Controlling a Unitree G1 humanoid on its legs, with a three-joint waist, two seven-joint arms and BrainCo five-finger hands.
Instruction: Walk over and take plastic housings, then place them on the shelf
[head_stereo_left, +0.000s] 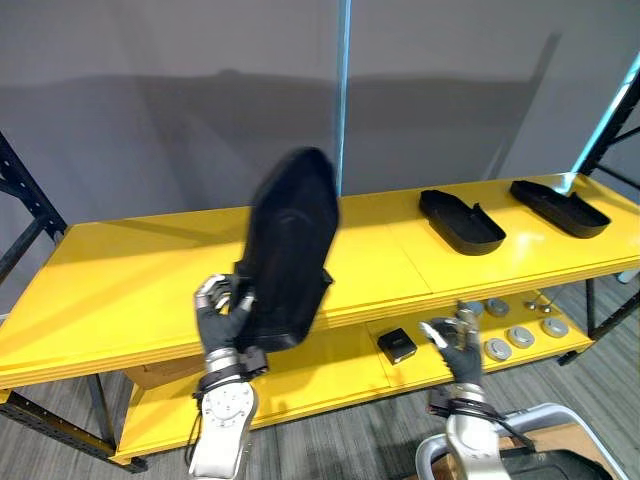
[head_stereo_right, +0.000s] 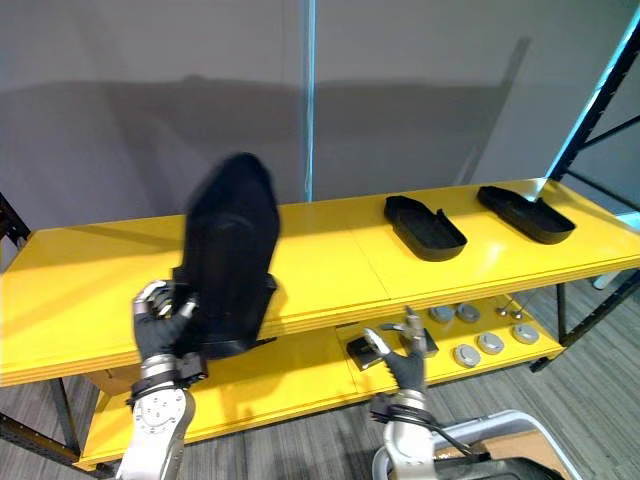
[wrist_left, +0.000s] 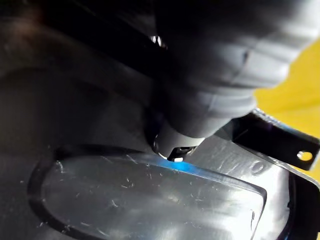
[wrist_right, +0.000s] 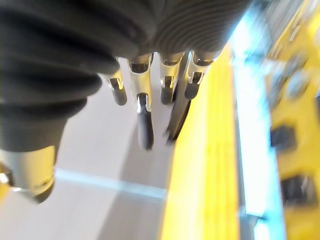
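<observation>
**Left hand has one housing up over the shelf front**

My left hand (head_stereo_left: 222, 312) is curled round the lower end of a black housing (head_stereo_left: 290, 250). The housing stands nearly upright, its top leaning slightly right. Its lower end hangs just in front of the top shelf's (head_stereo_left: 130, 290) front edge, and the rest rises over the board. In the left wrist view its scuffed dark surface sits right against the hand.

The yellow board is bare to the left and behind the housing. Further right lie two more housings (head_stereo_left: 460, 222), flat and side by side but apart.

My right hand (head_stereo_left: 458, 350) is lower, before the lower shelf (head_stereo_left: 310, 375), fingers spread and holding nothing.

That makes three housings. On the lower shelf I count five round grey discs (head_stereo_left: 520, 336) and two small black boxes (head_stereo_left: 397, 345).
</observation>
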